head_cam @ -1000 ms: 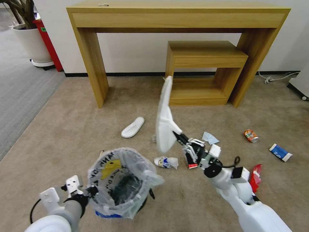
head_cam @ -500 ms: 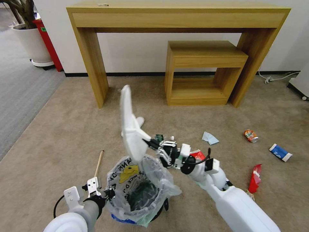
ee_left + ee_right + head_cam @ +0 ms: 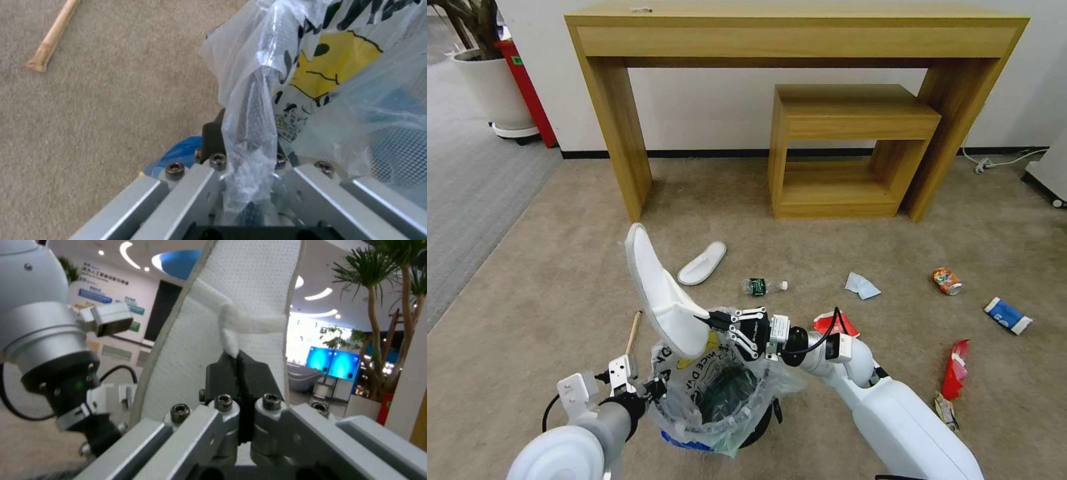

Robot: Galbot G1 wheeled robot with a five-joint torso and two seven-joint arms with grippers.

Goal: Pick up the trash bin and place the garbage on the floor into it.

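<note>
My right gripper (image 3: 702,319) is clamped on the strap of a white slipper (image 3: 657,300); the right wrist view shows both black fingertips (image 3: 240,370) pressed together on the fabric. My right arm reaches across from the right, forearm roughly level, holding the slipper above the far left rim of the trash bin (image 3: 717,393). The slipper stands nearly upright, sole end up, tilted to my left.

My left gripper (image 3: 657,389) is closed on the bin's left rim, pinching the plastic bag (image 3: 253,133) between its fingers; that arm is bent low at my left front.

On the floor (image 3: 560,267) lie a second slipper (image 3: 702,263), a plastic bottle (image 3: 764,287), a wooden stick (image 3: 633,332) and an orange can (image 3: 946,281).
</note>
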